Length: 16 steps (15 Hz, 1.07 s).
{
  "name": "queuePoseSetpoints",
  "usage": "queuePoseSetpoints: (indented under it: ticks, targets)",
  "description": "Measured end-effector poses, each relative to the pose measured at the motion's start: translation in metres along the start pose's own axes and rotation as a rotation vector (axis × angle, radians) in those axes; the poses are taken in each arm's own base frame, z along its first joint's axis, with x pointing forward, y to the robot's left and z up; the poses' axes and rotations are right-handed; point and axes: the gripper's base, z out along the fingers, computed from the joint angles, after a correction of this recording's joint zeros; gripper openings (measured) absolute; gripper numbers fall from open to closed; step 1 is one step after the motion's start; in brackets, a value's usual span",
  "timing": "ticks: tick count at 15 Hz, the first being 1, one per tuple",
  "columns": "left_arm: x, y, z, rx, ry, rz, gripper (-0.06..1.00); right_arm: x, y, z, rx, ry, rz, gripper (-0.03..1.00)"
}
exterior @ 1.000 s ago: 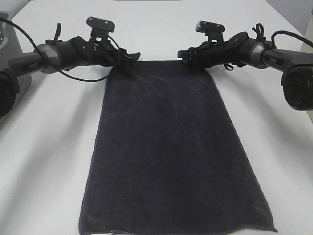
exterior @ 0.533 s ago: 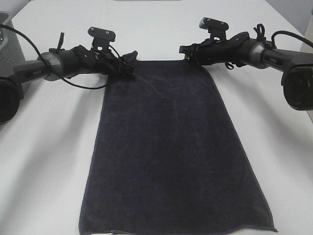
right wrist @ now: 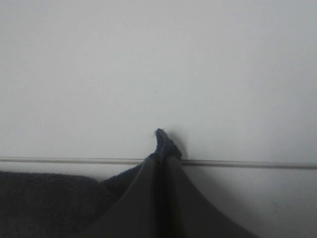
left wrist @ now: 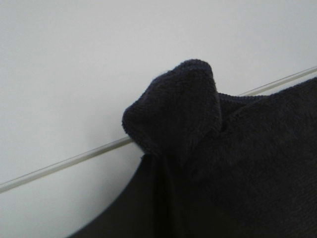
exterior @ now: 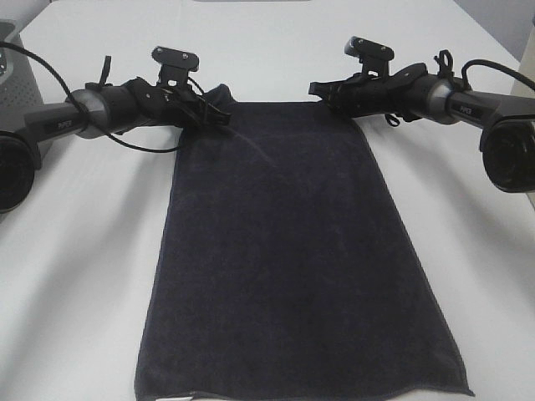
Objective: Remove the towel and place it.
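Note:
The dark navy towel (exterior: 288, 251) lies spread flat on the white table, long side running toward the front edge. My left gripper (exterior: 219, 111) is shut on the towel's far left corner; that corner (left wrist: 178, 106) bunches up past the closed fingers in the left wrist view. My right gripper (exterior: 322, 90) is shut on the far right corner, and a small tip of cloth (right wrist: 163, 141) pokes out between the closed fingers in the right wrist view. No white care label shows.
A grey basket (exterior: 18, 79) stands at the far left edge behind the left arm. The white table (exterior: 84, 251) spreads on both sides of the towel. A thin seam line (right wrist: 257, 164) crosses the table beyond the grippers.
The left gripper has moved down and closed on the far left corner, so it now bunches up. The right gripper has shifted slightly to the right with its corner.

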Motion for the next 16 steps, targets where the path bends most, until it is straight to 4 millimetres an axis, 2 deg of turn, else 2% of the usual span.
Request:
queuePoseSetpoints:
  ticks: [5, 11, 12, 13, 16]
  targets:
    - [-0.003, 0.002, 0.0, -0.022, -0.032, -0.044, 0.01, -0.009, -0.026, -0.007, 0.023, -0.032, 0.091, 0.01]
    - [-0.009, -0.01, 0.0, -0.039, -0.091, -0.057, 0.02, -0.01, -0.032, -0.009, 0.008, -0.035, 0.149, 0.01]
    - [-0.01, -0.011, 0.0, -0.043, -0.102, -0.054, 0.06, -0.011, -0.033, -0.009, 0.01, -0.036, 0.15, 0.02]
    - [-0.01, -0.012, 0.0, -0.046, -0.107, -0.054, 0.16, -0.011, -0.034, -0.01, 0.011, -0.036, 0.151, 0.08]
    - [-0.012, -0.01, 0.0, -0.063, -0.13, -0.059, 0.58, -0.011, -0.034, -0.01, 0.01, -0.037, 0.151, 0.48]
